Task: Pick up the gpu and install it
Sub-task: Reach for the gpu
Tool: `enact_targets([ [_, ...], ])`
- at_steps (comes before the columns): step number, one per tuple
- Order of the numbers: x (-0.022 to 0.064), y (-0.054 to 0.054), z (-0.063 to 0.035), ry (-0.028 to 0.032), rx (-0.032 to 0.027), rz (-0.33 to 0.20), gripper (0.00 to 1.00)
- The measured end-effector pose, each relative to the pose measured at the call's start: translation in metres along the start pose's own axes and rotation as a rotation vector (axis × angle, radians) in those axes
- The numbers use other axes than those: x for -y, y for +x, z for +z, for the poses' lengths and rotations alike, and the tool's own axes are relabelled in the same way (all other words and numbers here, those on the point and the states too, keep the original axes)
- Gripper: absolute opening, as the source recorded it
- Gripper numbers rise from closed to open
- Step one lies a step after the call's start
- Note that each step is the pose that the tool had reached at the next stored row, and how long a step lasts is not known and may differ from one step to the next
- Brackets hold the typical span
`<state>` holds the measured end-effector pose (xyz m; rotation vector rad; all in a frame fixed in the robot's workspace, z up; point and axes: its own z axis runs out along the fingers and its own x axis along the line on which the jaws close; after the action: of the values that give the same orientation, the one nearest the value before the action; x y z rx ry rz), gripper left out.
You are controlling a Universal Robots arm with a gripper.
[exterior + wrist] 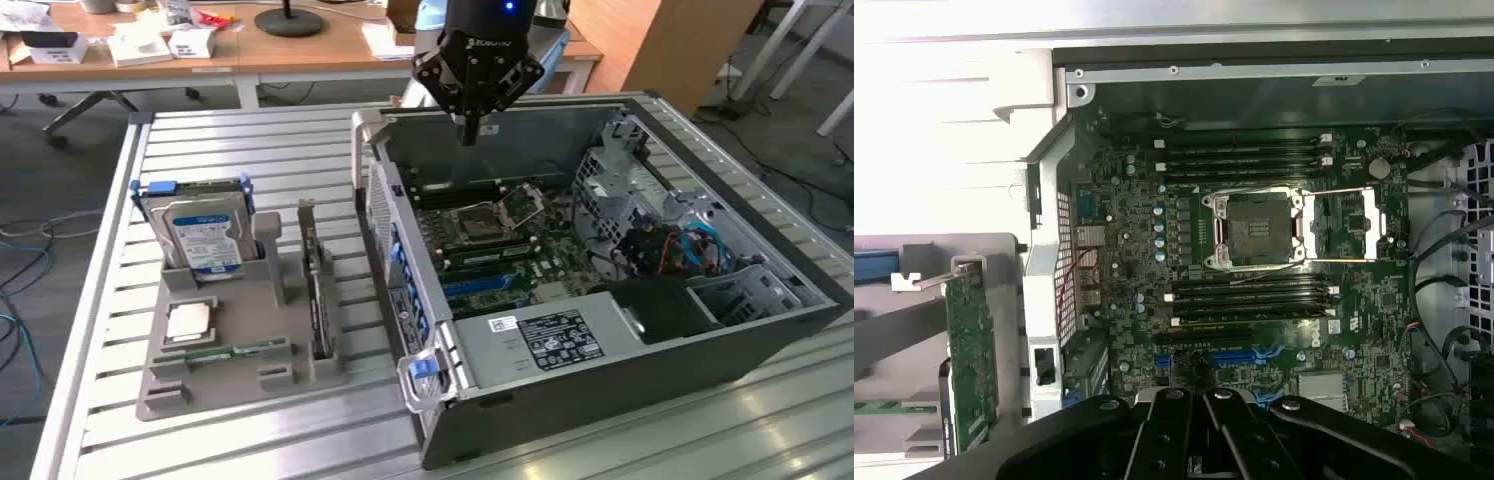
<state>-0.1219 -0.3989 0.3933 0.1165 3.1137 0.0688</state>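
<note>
The gpu (316, 292) is a thin dark card standing on edge in a slot of the grey holder (214, 385), at the exterior view's left of the open computer case (641, 350). In the wrist view the gpu (969, 365) shows its green board side and pale bracket beside the case wall. My gripper (469, 132) hangs above the far end of the case, over the motherboard (514, 250), well apart from the card. Its fingers (1226, 425) are pressed together with nothing between them. Blue expansion slots (1239, 355) lie just ahead of the fingertips.
The holder also carries a silver hard drive (203, 232) with a blue-white label, a CPU chip (190, 320) and a green RAM stick (220, 353). Everything rests on a slatted metal table (227, 140). A desk (174, 45) with clutter stands behind.
</note>
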Motion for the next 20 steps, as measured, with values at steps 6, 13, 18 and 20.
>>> enact_targets([
  [6, 0.0000, 0.000, 0.0000, 0.0000, 0.0000, 0.000, 0.11],
  [13, 0.0001, 0.001, 0.0001, -0.0002, 0.0002, 0.000, 0.11],
  [18, 0.0006, 0.009, -0.0002, 0.0000, 0.0000, 0.000, 0.11],
  [20, 0.0009, 0.012, -0.0003, 0.0000, 0.0000, 0.000, 0.11],
])
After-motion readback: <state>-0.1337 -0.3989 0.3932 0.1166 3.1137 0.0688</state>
